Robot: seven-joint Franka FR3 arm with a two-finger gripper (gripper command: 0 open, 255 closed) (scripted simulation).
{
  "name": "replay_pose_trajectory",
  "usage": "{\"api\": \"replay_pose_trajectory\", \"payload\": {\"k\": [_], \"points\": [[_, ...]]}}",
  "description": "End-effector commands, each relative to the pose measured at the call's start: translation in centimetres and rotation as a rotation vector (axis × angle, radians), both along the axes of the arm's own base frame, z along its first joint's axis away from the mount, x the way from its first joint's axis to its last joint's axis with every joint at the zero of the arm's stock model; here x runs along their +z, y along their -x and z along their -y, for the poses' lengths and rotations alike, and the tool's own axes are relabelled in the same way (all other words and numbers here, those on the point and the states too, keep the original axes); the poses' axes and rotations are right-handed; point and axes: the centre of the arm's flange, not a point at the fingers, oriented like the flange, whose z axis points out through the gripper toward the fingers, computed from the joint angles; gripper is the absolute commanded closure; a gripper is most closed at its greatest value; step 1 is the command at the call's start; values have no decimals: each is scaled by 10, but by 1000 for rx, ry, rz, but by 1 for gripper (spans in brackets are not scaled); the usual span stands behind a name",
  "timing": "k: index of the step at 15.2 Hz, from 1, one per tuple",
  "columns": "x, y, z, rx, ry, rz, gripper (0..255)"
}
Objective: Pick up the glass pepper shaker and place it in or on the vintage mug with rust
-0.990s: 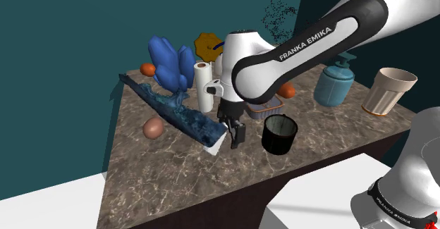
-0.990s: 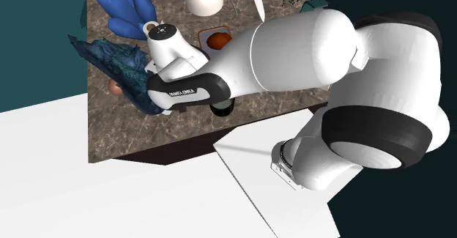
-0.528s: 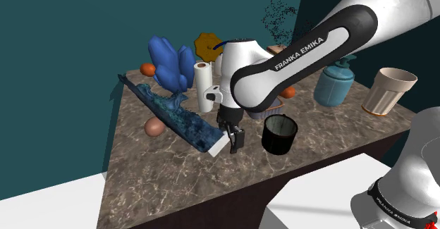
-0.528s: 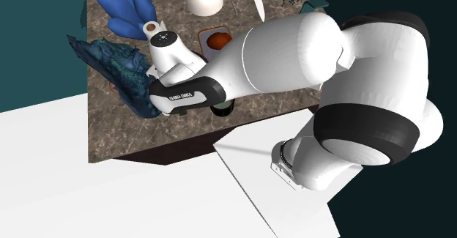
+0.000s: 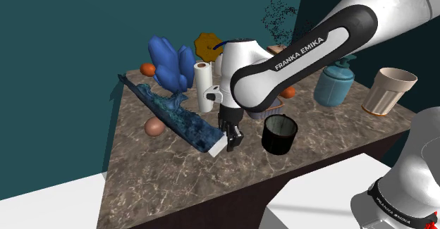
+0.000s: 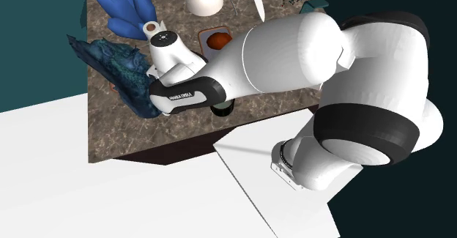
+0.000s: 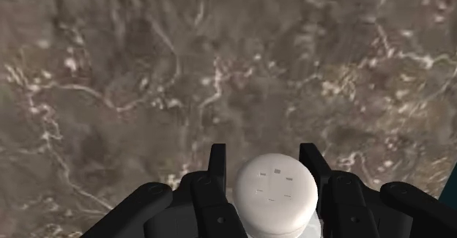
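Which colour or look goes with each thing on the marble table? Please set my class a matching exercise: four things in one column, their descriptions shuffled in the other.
Things:
1. pepper shaker
2. mug
3. jug
4. egg

Descriptions:
A. teal-blue
B. white cap dotted with small holes
C. brown
D. black

Pairs: 1-B; 2-D; 3-A; 4-C
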Motion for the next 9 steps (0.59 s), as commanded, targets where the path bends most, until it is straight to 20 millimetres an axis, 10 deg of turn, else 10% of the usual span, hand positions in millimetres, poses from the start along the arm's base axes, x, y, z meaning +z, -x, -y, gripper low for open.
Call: {"api": "replay_pose_trajectory", "payload": {"k": [1, 9], "points": [[0, 0, 0, 1, 0, 0, 255], [21, 0, 0, 1, 0, 0, 255]]}}
